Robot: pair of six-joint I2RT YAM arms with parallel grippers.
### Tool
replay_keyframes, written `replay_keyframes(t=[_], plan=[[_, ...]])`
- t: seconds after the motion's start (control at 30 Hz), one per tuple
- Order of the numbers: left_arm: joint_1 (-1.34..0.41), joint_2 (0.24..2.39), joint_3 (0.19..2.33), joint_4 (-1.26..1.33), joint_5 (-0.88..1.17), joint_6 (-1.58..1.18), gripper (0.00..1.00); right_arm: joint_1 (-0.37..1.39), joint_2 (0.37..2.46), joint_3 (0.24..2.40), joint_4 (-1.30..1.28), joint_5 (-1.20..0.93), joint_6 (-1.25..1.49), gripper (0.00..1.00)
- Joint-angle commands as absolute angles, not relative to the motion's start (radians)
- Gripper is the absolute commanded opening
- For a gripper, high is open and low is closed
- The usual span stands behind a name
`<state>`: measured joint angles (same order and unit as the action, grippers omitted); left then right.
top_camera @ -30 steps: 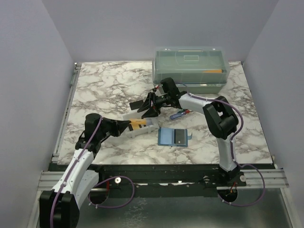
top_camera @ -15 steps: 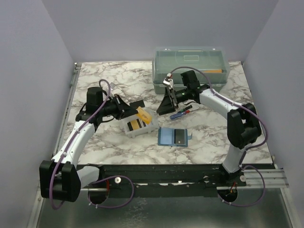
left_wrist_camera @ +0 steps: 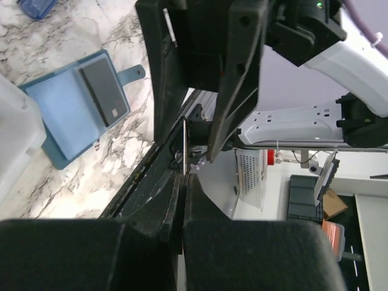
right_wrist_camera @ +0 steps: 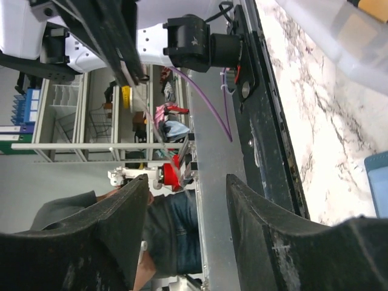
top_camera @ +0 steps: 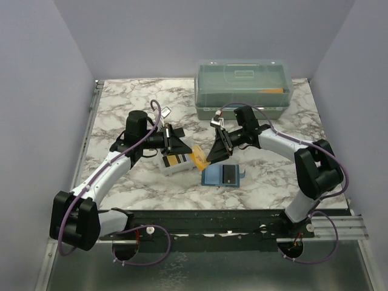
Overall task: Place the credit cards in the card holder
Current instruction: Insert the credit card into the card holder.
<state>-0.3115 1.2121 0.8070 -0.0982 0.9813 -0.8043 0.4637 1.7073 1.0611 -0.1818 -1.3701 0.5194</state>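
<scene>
The left end effector [top_camera: 177, 143] hovers above a small clear tray [top_camera: 167, 170]. Its fingers are pressed together on a thin credit card [left_wrist_camera: 183, 145], which the left wrist view shows edge-on. More credit cards [top_camera: 174, 160], yellow and dark, lie in the tray on the marble worktop [top_camera: 121, 109]. Just to the right, the right end effector [top_camera: 214, 151] faces the left one with its fingers apart. Near it, toward the front edge, the teal-blue card holder [top_camera: 212, 176] lies open and flat on the worktop. A dark card [top_camera: 229, 174] sits on its right half. At the far edge stands a translucent lidded box [top_camera: 242, 88].
</scene>
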Motion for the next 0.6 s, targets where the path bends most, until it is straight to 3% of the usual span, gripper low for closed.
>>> replay_keyframes(t=[0.0,0.13,0.27,0.37,0.5,0.57], plan=[[-0.344,1.225,0.784,0.051,1.016,-0.862,0.00,0.468,1.657,1.012,-0.125,-1.386,0.558,0.54],[-0.371,1.246,0.788,0.050,0.997,-0.861,0.00,0.469,1.616,0.957,-0.016,-1.415,0.649,0.41],[-0.405,1.287,0.808,0.051,0.990,-0.851,0.00,0.469,1.584,0.910,0.065,-1.393,0.705,0.03],[-0.422,1.327,0.829,0.025,0.970,-0.838,0.00,0.468,1.552,0.890,-0.029,-1.254,0.681,0.00],[-0.437,1.391,0.942,-0.249,0.768,-0.713,0.44,0.468,1.519,0.863,-0.280,-0.892,0.608,0.00],[-0.458,1.423,0.987,-0.329,0.665,-0.653,0.55,0.466,1.495,0.817,-0.334,-0.733,0.586,0.00]])
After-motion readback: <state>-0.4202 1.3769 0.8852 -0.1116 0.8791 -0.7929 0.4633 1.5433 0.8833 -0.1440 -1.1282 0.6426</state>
